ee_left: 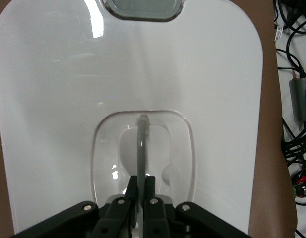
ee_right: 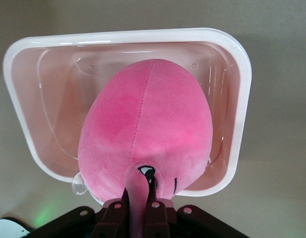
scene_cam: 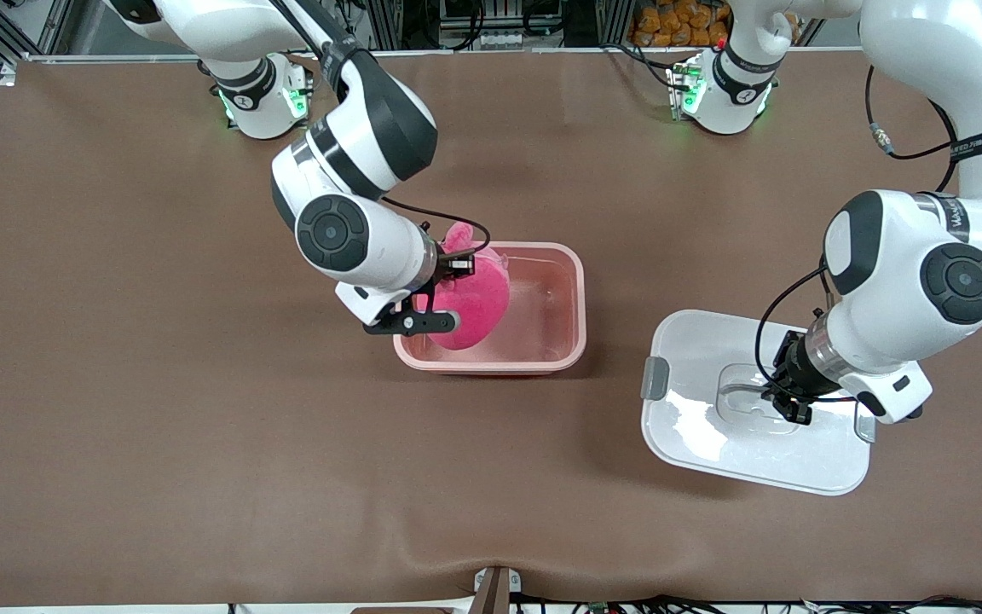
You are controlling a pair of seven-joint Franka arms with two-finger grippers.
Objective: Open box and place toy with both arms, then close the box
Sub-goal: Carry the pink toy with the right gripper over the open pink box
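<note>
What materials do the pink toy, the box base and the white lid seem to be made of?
Toy: likely plush fabric, matte, with a stitched seam. Box base: translucent pink plastic, glossy; its inside shows through. Lid: smooth white plastic, shiny with light reflections.

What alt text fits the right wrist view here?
The right end effector, shut on a nub of the pink plush toy, holds it over the open, translucent pink box base, which sits on the brown table.
</note>
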